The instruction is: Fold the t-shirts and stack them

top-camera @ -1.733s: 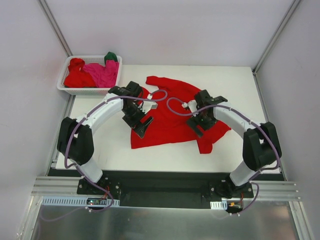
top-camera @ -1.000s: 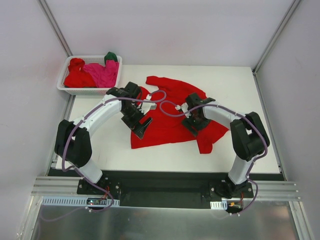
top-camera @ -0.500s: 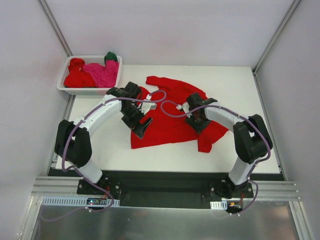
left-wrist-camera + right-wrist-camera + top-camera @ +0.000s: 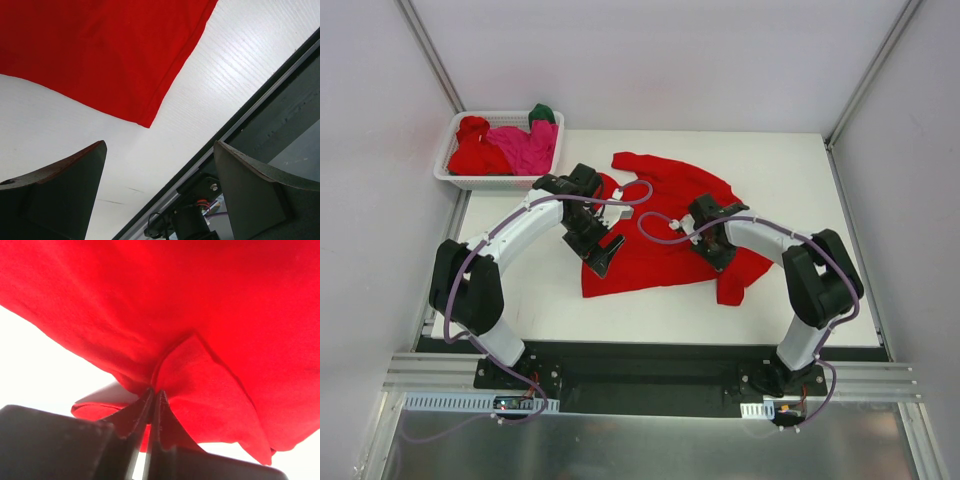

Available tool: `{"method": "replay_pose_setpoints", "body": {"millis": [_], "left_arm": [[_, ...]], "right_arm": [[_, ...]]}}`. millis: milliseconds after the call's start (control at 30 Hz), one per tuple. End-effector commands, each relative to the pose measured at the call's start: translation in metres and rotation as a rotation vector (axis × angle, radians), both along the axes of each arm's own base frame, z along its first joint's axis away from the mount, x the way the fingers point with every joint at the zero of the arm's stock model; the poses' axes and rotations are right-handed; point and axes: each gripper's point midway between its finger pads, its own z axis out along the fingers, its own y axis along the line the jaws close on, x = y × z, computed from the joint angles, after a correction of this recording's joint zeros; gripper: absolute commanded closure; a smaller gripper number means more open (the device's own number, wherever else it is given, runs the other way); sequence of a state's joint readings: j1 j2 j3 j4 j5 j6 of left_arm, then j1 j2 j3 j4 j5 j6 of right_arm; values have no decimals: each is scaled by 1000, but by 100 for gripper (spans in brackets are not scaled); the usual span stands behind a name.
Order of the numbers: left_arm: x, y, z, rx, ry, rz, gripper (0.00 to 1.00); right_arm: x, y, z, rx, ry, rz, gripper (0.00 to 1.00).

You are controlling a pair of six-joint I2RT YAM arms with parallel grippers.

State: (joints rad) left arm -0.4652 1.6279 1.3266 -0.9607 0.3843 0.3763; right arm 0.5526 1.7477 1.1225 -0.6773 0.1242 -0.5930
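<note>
t-shirts [image 4: 640,265]: one on table [image 4: 790,170]; one basket [image 4: 490,183]

Kind of place: a robotics lab test cell.
Landmark: a white table [image 4: 790,180] filling the space between the walls.
Enclosure: plain pale panels [image 4: 650,60] behind and beside the table, joined by aluminium posts [image 4: 430,55] at its far corners.
Mounting: a left arm [image 4: 515,235] and a right arm [image 4: 790,250], white and black, bolted to a black plate [image 4: 650,365] and an aluminium rail [image 4: 865,375] along the table's near edge.
Wiring: exposed purple cables [image 4: 647,232] looped along the arms above the table.
Test material: a red t-shirt [image 4: 650,255] spread on the table; a white basket [image 4: 455,175] of shirts [image 4: 520,148] at its far left corner.
</note>
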Motion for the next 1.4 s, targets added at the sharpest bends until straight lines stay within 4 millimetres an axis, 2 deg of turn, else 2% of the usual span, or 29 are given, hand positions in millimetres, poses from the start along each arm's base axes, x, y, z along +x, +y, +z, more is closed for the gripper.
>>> {"method": "replay_pose_setpoints", "body": {"millis": [0, 200, 300, 500, 667, 767, 900, 1067, 1200, 1300, 1367], "left_arm": [[-4, -3, 7, -16, -4, -3, 11], [-4, -2, 2, -9, 8, -4, 11], [-3, -4, 3, -12, 6, -5, 11], [-3, -4, 1, -12, 9, -9, 11], [-3, -6, 2, -12, 8, -13, 11], [-4, -7, 2, -8, 5, -15, 11], [-5, -7, 2, -5, 5, -19, 11], [-9, -8, 3, -4, 4, -25, 11], [-9, -7, 5, -1, -10, -28, 11], [-9, -7, 5, -1, -12, -31, 11], [-10, -6, 5, 0, -9, -31, 11]], "right_arm": [[0, -1, 11, 3, -26, -5, 99], [2, -7, 31, -5, -77, -3, 99], [-7, -14, 45, -11, -73, -2, 99], [-42, -38, 64, -42, -45, 7, 99], [-78, -71, 56, -126, 2, 20, 99], [-84, -85, 67, -159, -32, 32, 99], [-103, -99, 68, -213, 38, 45, 99], [-109, -119, 75, -303, 27, 86, 98], [-129, -128, 73, -330, 106, 103, 98], [-139, -136, 69, -357, 145, 123, 91], [-144, -138, 66, -357, 169, 131, 65]]}}
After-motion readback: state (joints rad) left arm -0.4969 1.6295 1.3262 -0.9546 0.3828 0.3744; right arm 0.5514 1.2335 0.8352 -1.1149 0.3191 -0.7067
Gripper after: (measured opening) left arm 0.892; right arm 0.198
